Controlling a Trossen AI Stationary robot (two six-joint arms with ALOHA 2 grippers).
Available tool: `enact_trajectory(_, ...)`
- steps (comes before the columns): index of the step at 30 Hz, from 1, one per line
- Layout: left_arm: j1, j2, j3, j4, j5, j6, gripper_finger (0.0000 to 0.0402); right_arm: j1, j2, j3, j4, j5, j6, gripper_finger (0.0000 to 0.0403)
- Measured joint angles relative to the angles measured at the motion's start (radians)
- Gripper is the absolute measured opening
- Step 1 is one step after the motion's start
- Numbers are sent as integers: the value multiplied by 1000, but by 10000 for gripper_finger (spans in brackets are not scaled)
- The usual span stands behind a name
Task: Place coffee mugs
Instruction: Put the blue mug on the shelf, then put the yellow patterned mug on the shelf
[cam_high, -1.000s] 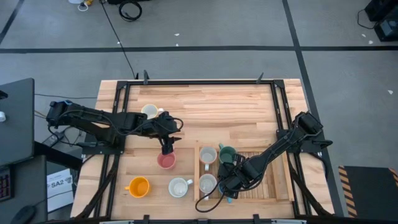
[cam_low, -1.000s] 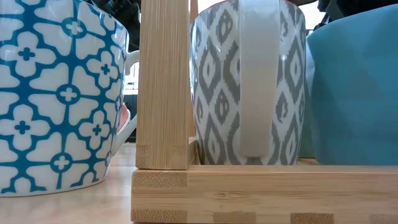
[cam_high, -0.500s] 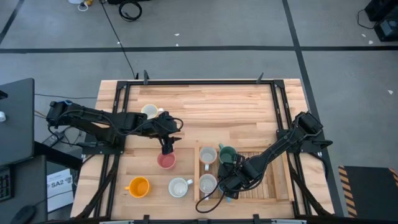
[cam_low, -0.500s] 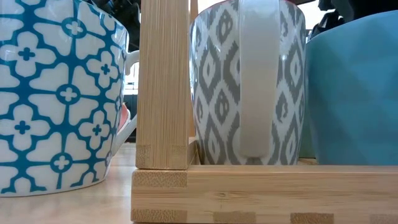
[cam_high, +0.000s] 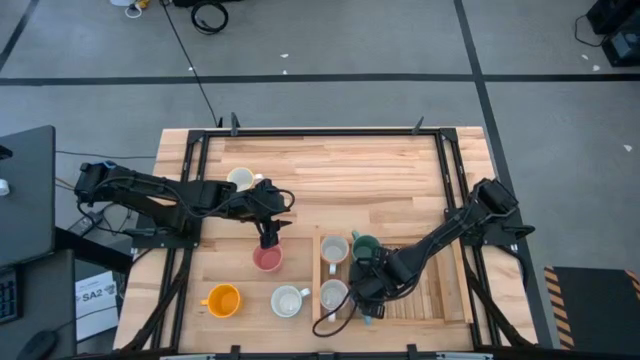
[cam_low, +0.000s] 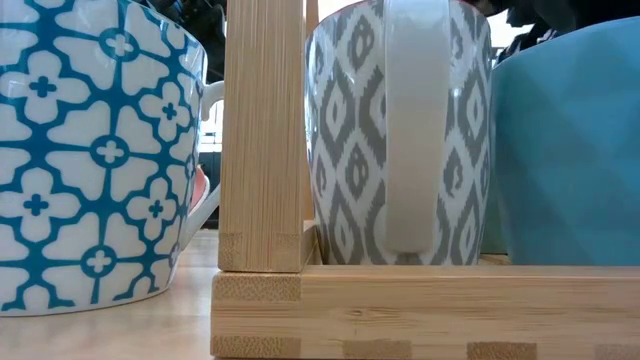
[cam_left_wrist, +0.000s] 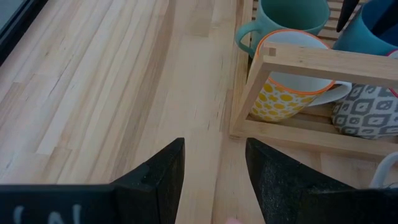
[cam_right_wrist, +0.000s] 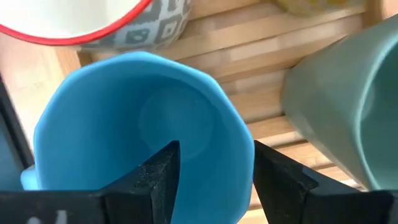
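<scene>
R gripper (cam_right_wrist: 210, 180) over the wooden rack (cam_high: 425, 290) at bench (cam_high: 340, 165) front-right, fingers spread around the near wall of the blue mug (cam_right_wrist: 140, 124), one inside, one outside; can't tell if clamped. Green mug (cam_high: 366, 246) and two patterned white mugs (cam_high: 334, 249) sit in rack. L gripper (cam_high: 268, 240) just above pink mug (cam_high: 267, 259), fingers open, empty. Orange mug (cam_high: 222, 300), white mug (cam_high: 288, 300), cream mug (cam_high: 240, 179) on bare bench. Label "SA2" (cam_high: 92, 295) legible on sheet beside bench.

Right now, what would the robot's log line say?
right gripper: open over blue mug in rack | left gripper: above pink mug
</scene>
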Motion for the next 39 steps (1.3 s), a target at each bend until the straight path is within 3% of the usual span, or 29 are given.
enact_trajectory(7, 0, 0, 0, 0, 0, 0, 176, -30, -20, 0, -10, -77, -16, 196)
enact_trajectory(18, 0, 0, 0, 0, 0, 5, 176, -37, -152, 0, -73, -64, -30, 197)
enact_trajectory(25, 23, 0, 0, 1, -6, 6, 176, -39, -295, 0, -158, 72, -32, 197)
enact_trajectory(32, 86, 0, 19, -15, -95, -15, 176, -75, -434, 0, -161, 246, -39, 197)
enact_trajectory(39, 185, -1, 124, -197, -195, -144, 176, -135, -511, 0, -150, 387, -159, 197)
